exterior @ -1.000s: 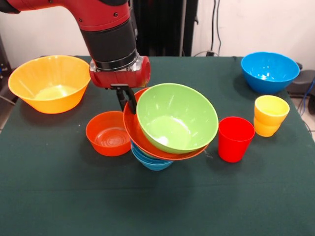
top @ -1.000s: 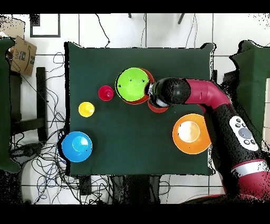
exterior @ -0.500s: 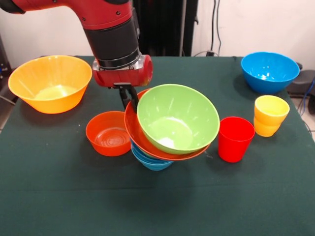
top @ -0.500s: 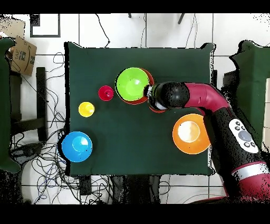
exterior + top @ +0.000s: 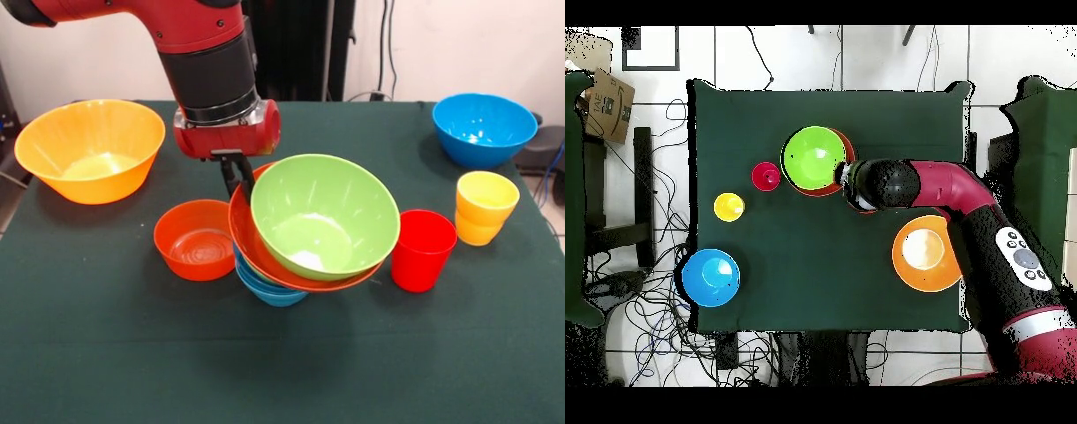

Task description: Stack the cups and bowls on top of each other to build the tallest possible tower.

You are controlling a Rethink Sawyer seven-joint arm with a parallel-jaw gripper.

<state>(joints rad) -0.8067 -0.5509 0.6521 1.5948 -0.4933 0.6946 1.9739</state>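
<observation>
Your bench wears a dark green cloth and stands on a white tiled floor. In the overhead view, black cables trail across those tiles beside it — a tangled mass of them — and a cardboard box sits beyond the bench's far corner.

Since a second ago: black gripper at the rim of the tilted red-orange plastic bowl shifted toward the plain red plastic cup, with the nested green plastic bowl now nearer that cup.
</observation>
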